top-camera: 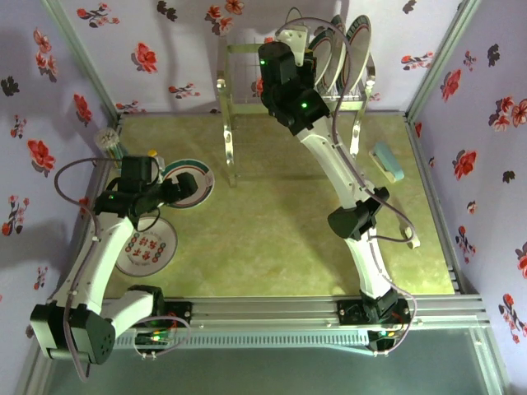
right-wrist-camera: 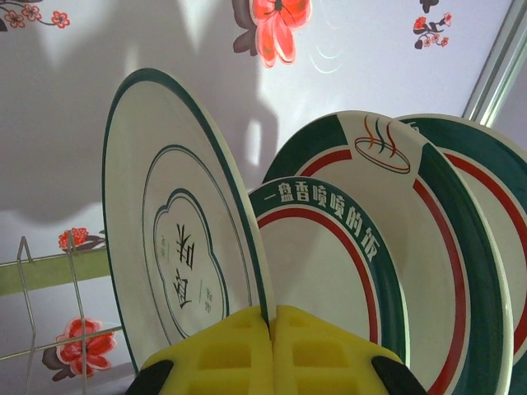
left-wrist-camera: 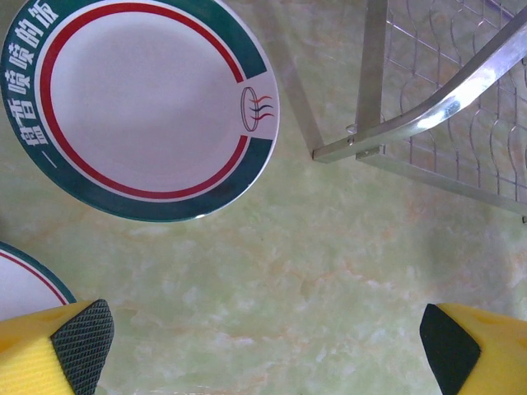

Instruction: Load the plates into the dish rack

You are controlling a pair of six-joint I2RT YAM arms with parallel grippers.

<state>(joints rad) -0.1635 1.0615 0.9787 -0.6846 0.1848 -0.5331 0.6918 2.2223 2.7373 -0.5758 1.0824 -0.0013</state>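
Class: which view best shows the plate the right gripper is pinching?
Right wrist: the plate faces the camera, green rim and centre motif clear, edge clamped in the right gripper. Top external shows a sliver of its rim behind the arm.

White, seemingly black-jointed arms (top-camera: pixel 329 156); yellow fingers (right-wrist-camera: pixel 222 354)

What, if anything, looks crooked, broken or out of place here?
Nothing stands out. Three white green-and-red-banded plates stand on edge in the shiny metal wire rack; the right gripper pinches a green-rimmed motif plate beside them. A banded plate and a red-patterned plate lie flat on the table.
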